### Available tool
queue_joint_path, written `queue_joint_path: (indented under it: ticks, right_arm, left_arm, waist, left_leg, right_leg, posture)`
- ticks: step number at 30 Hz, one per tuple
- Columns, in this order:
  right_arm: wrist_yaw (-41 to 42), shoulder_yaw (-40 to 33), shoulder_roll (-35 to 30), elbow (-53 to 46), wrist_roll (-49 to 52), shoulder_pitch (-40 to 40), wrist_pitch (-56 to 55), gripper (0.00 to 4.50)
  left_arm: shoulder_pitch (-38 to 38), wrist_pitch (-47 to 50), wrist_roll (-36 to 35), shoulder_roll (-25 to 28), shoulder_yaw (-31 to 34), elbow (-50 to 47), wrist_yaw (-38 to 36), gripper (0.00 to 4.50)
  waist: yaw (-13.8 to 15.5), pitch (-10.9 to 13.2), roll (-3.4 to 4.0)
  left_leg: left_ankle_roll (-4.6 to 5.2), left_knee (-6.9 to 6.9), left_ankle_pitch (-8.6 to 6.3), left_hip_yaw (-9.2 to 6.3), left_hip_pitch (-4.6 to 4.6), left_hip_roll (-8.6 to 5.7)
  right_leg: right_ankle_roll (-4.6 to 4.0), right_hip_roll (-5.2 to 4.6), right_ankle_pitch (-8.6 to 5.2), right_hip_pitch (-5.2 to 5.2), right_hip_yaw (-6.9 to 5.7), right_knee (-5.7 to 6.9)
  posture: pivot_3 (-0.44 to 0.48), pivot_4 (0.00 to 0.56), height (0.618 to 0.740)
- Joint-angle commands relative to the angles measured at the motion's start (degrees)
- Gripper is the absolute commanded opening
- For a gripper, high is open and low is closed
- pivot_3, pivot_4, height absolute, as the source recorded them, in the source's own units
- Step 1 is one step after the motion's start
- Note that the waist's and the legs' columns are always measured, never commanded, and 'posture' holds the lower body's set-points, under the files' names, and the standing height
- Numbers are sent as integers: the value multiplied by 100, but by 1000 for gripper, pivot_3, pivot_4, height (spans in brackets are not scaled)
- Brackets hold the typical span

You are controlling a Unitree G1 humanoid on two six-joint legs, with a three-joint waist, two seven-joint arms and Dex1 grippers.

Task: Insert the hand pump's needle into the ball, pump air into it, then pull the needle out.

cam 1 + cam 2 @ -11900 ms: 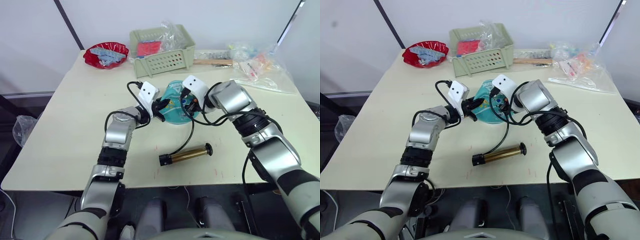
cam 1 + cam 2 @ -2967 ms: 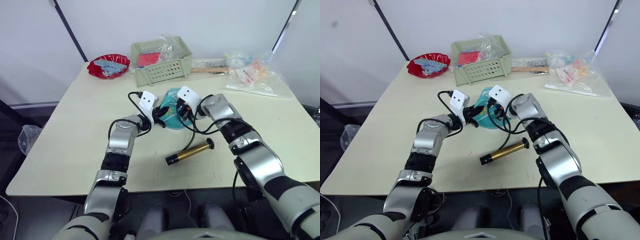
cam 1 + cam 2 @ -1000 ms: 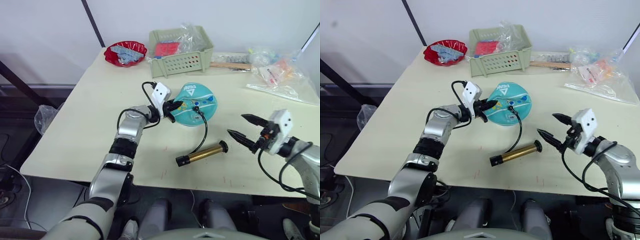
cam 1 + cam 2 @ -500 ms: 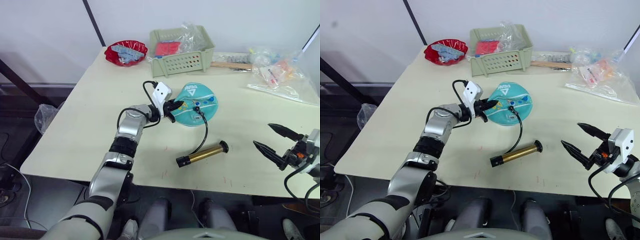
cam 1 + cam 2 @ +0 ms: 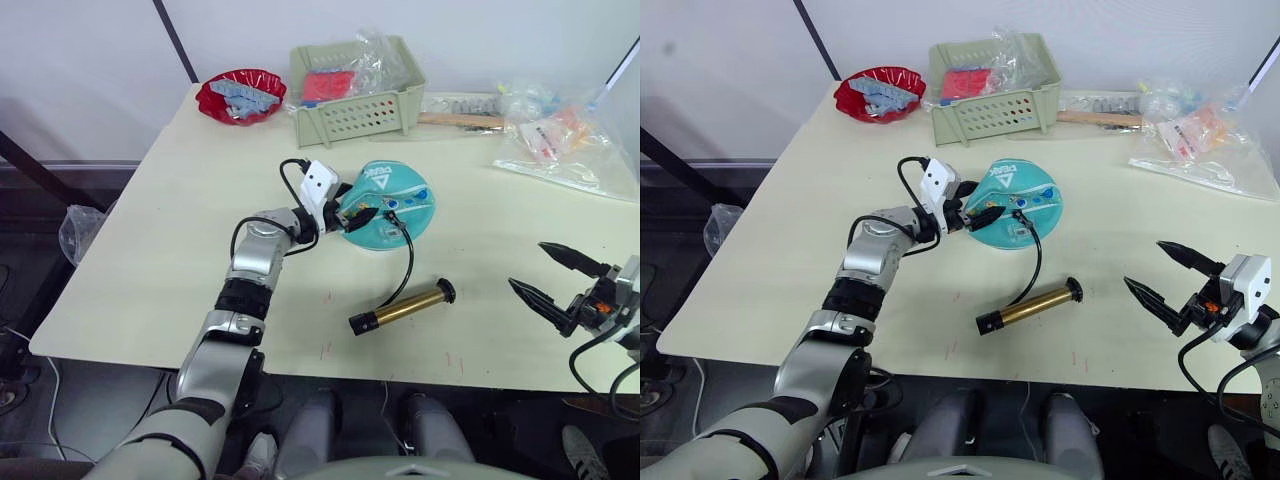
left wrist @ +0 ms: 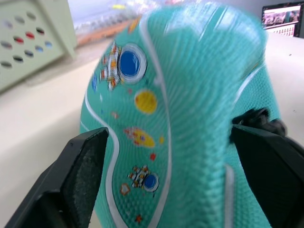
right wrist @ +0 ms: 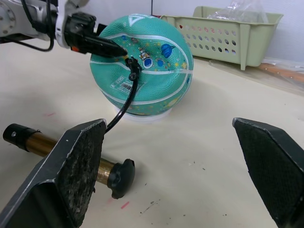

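- While nothing sits between its fingers, the right gripper (image 5: 558, 281) hangs spread wide off the near right edge of the table (image 5: 150, 250), well apart from the pump and the ball.
- Left of it and a little farther in, the hand pump (image 5: 401, 307) lies flat on the table, its brass barrel slanting from near-left to far-right, with the black T-handle (image 7: 118, 177) at the right end.
- A thin black hose (image 5: 407, 262) curves from the pump away to the ball, and its small black fitting (image 7: 133, 63) sits against the ball's upper surface; the needle itself is too small to make out.
- Beyond the pump, near the middle of the table, the teal ball (image 5: 1025, 216) rests on a pale ring, its white triangle logo (image 5: 378, 181) facing up and a barcode label (image 7: 125, 87) on its side.
- On the ball's left, the left gripper (image 5: 978, 215) reaches in with its fingers set apart on either side of the ball's left part; the left wrist view puts one finger (image 6: 78, 175) at each flank of the ball, but contact cannot be judged.
- Farther back stands a pale green basket (image 5: 362, 115) holding plastic-wrapped packets.
- Left of the basket is a red bowl (image 5: 240, 96).
- At the far right lie clear plastic bags (image 5: 560, 140) and a wooden-handled tool (image 5: 460, 120).
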Motion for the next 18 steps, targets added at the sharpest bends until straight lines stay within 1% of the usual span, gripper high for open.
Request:
queue_joint_path:
  ticks: [1, 6, 11, 14, 18]
  right_arm:
    - [100, 19, -57, -38, 118, -97, -174, 4500]
    - [192, 190, -51, 86, 30, -251, -320, 4500]
    - [283, 233, -95, 224, 31, -283, -433, 4500]
    - [368, 244, -115, 309, 14, -201, -479, 4500]
    - [497, 209, -162, 477, -53, -43, -643, 4500]
  left_arm:
    - [123, 199, -380, 134, 202, -921, -121, 4365]
    - [662, 399, -958, 400, 469, -1790, -412, 4365]
    - [1310, 580, -1284, 854, 693, -2335, -570, 4365]
    - [1852, 608, -1385, 1229, 771, -2619, -774, 4365]
    - [2476, 567, -1503, 1583, 932, -2793, -927, 4365]
  waist:
    - [-4, 2, -1]
    - [-43, 3, -1]
    - [-82, 3, -2]
    - [-92, 3, -5]
    - [-88, 10, -18]
  left_leg:
    - [0, 0, 0, 1, 1, 0]
    - [0, 1, 0, 32, 15, -1]
    - [26, 9, -15, 94, 19, -9]
    - [35, 12, -21, 113, 15, -9]
    - [63, 24, -38, 172, 14, -9]
  right_leg:
    - [0, 0, 0, 0, 3, 1]
    - [5, -4, 1, -1, 42, 6]
    - [31, -22, 6, -18, 97, 6]
    - [38, -33, 10, -38, 123, 12]
    - [50, -40, 6, -85, 189, 59]
  posture:
    - [0, 150, 740]
    - [0, 150, 740]
    - [0, 150, 740]
    - [0, 150, 740]
    - [0, 150, 740]
